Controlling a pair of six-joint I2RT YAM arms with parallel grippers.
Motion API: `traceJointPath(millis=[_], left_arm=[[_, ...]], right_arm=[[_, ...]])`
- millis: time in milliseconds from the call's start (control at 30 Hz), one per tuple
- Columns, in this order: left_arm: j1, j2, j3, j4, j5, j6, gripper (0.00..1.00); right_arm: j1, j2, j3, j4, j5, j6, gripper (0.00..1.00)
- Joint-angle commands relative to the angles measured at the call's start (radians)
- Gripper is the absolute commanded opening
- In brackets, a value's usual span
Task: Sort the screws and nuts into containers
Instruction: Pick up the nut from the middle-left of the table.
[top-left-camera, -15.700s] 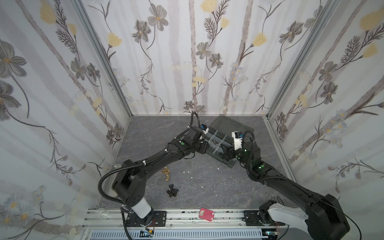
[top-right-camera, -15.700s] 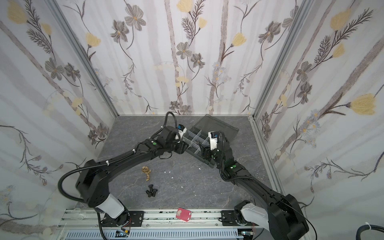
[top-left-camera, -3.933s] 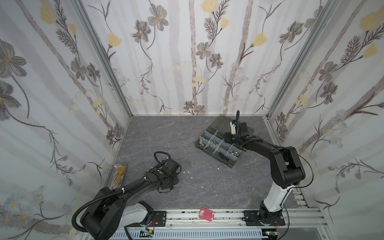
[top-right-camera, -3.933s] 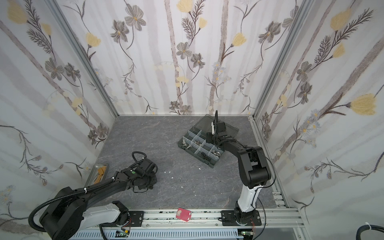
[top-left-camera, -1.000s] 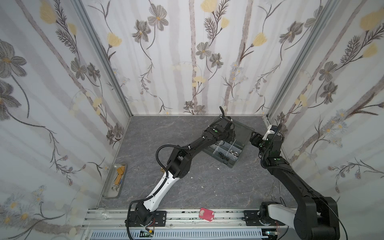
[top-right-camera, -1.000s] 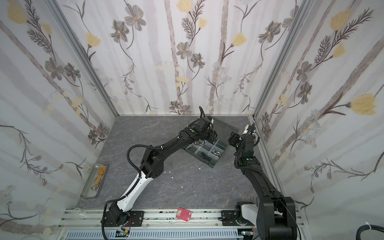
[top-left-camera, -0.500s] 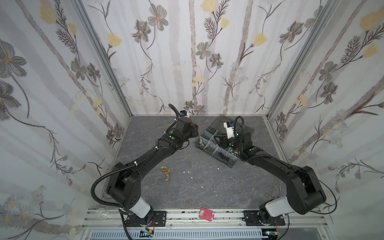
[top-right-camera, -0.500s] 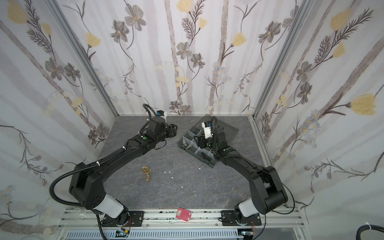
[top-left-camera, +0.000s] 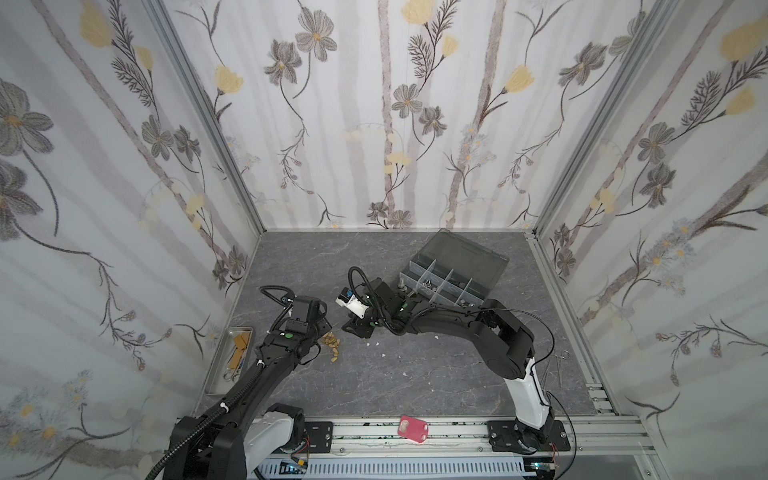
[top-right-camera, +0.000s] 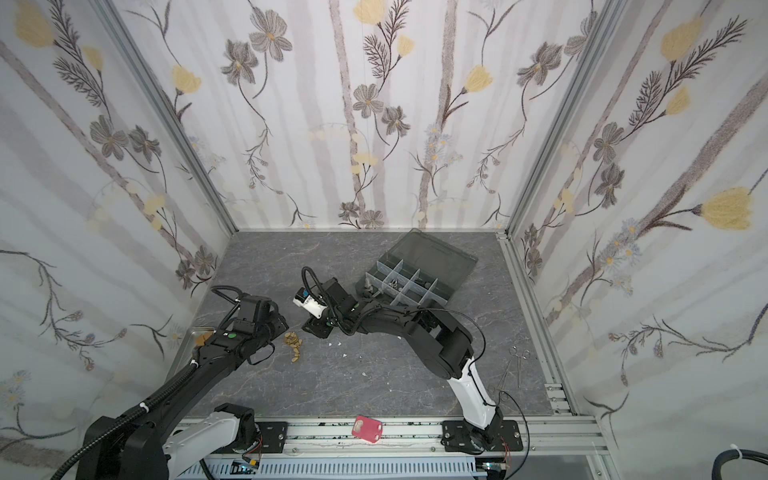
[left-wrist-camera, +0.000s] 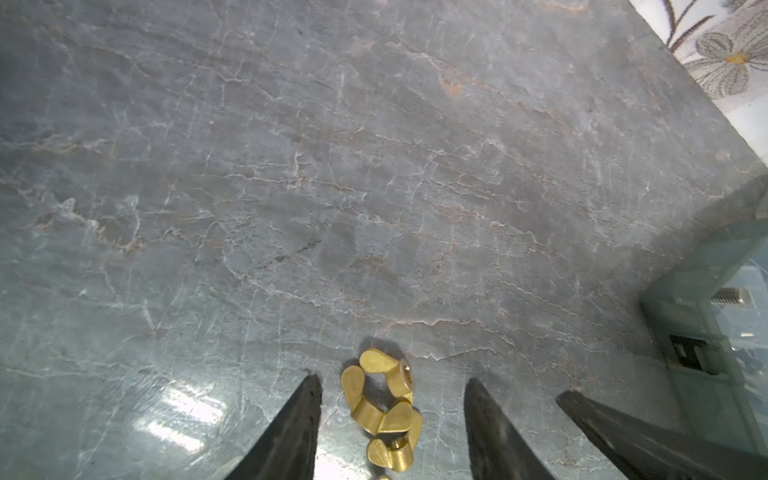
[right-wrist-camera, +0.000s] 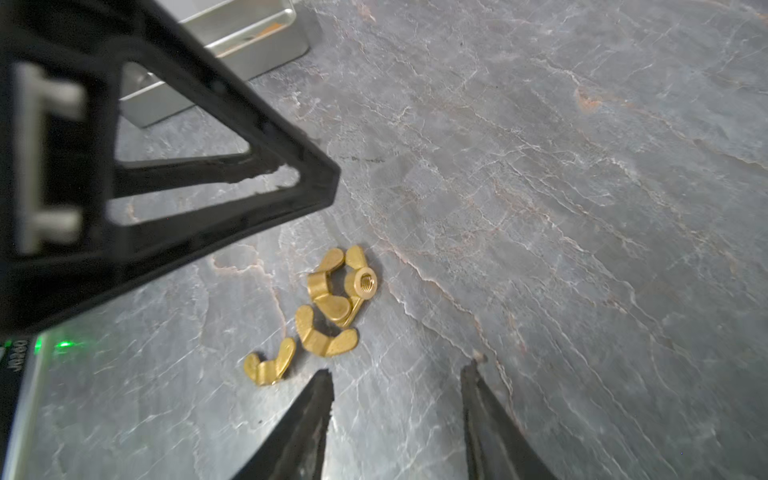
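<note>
Sorting is judged largely done. Small metal parts (top-left-camera: 428, 284) lie in the cells (top-right-camera: 409, 283) of the open box (top-left-camera: 465, 254) toward the far right corner of the bench (top-left-camera: 415, 382), among them one silver screw (left-wrist-camera: 731, 296). A pile of brass wing nuts (right-wrist-camera: 332, 299) lies loose near the left edge. The left gripper (left-wrist-camera: 391, 380) straddles it, jaws apart, holding nothing. The right gripper (right-wrist-camera: 398, 370) is likewise parted and empty. No writing is legible.
</note>
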Motion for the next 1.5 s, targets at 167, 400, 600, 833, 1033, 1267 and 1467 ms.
traceJointPath(millis=[167, 400, 600, 833, 1033, 1267, 1467], left_arm=[[0.024, -0.050, -0.063, 0.063, -0.022, -0.050, 0.56], [0.040, -0.046, -0.103, 0.110, 0.005, -0.044, 0.61], [0.041, -0.045, -0.114, 0.145, 0.029, -0.040, 0.62], [0.041, -0.057, -0.112, 0.147, 0.027, -0.023, 0.62], [0.041, -0.043, -0.113, 0.188, 0.052, -0.007, 0.64], [0.042, -0.015, -0.076, 0.154, 0.047, 0.003, 0.71], [0.041, 0.088, -0.053, 0.149, 0.063, 0.017, 0.77]], right_arm=[[0.030, 0.133, 0.140, -0.026, -0.024, -0.050, 0.51], [0.056, 0.208, 0.205, -0.059, -0.061, -0.101, 0.51], [0.060, 0.259, 0.271, -0.100, -0.062, -0.113, 0.47], [0.056, 0.255, 0.275, -0.125, -0.029, -0.115, 0.26], [0.042, 0.211, 0.264, -0.125, -0.020, -0.107, 0.17], [-0.033, 0.029, 0.126, -0.013, -0.078, -0.008, 0.11], [-0.165, -0.112, 0.003, 0.032, -0.048, 0.051, 0.08]])
